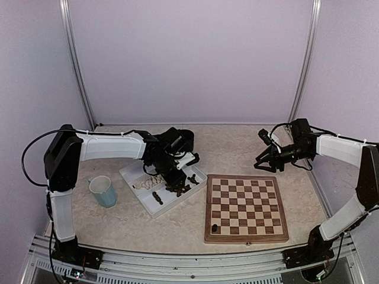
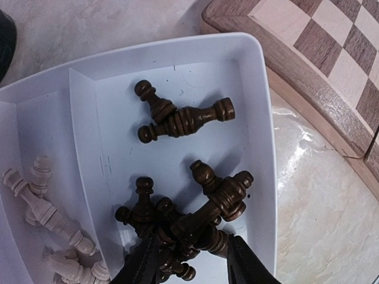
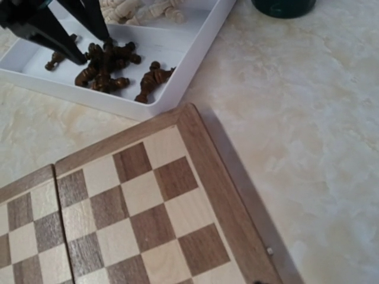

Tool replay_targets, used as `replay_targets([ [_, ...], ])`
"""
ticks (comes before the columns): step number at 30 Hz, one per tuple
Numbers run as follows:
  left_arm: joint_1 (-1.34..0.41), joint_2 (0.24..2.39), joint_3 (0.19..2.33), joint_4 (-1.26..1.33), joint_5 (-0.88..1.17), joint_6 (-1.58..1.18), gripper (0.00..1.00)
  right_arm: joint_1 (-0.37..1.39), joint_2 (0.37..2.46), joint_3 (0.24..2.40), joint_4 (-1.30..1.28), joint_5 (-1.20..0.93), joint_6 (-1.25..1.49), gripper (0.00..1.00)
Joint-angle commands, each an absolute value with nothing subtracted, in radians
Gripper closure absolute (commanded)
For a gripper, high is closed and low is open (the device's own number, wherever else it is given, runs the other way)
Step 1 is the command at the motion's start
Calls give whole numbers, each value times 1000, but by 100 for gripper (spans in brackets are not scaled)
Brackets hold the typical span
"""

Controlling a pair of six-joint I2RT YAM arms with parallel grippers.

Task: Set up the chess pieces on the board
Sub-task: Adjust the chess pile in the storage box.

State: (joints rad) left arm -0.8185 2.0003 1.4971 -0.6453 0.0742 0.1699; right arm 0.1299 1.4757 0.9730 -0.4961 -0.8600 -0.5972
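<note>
The board (image 1: pixel 247 238) lies at the right front, with one dark chess piece (image 1: pixel 214 227) upright near its near-left corner. The other chess pieces lie in a white two-compartment tray (image 1: pixel 155 212). A tangled pile of dark ones (image 2: pixel 177 225) and two crossed dark ones (image 2: pixel 177 121) fill one compartment, and pale ones (image 2: pixel 47 213) the other. My left gripper (image 2: pixel 192 242) is down in the tray, open, its fingers on either side of the dark pile. My right gripper (image 1: pixel 265 160) hovers past the board's far edge. Its fingers do not show in its wrist view, which shows the board's corner (image 3: pixel 148 201).
A teal cup (image 1: pixel 104 191) stands left of the tray. The tray's right rim (image 2: pixel 269 148) lies close to the board's border (image 2: pixel 308 89). White walls enclose the table at the back and sides.
</note>
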Motion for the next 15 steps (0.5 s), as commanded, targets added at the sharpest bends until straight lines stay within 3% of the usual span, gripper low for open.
replay_targets([
  [1, -796, 2039, 1511, -642, 113, 211, 61, 141, 1465, 961, -490, -878, -604, 55],
  [15, -779, 2088, 1510, -640, 186, 239, 70, 141, 1499, 959, -487, -868, -598, 55],
])
